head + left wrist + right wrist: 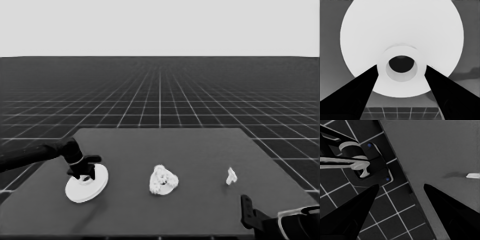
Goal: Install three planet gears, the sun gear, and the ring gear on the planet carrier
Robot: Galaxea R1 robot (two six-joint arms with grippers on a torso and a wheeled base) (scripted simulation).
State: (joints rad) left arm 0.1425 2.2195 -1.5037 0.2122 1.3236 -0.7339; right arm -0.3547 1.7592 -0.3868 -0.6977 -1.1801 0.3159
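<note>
Ring gear, the wide flat white disc (86,184), sits at the table's left end, my left gripper (85,172) spread around its hub, while the gear-loaded smaller white round part (163,180) waits mid-table, uncovered.

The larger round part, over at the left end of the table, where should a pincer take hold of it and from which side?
Judging by its shape, grip the raised collar around the centre hole of the larger round part, coming from above. The disc is wide and flat, so its rim offers little. The left pincer already straddles that collar, fingers on either side.
</note>
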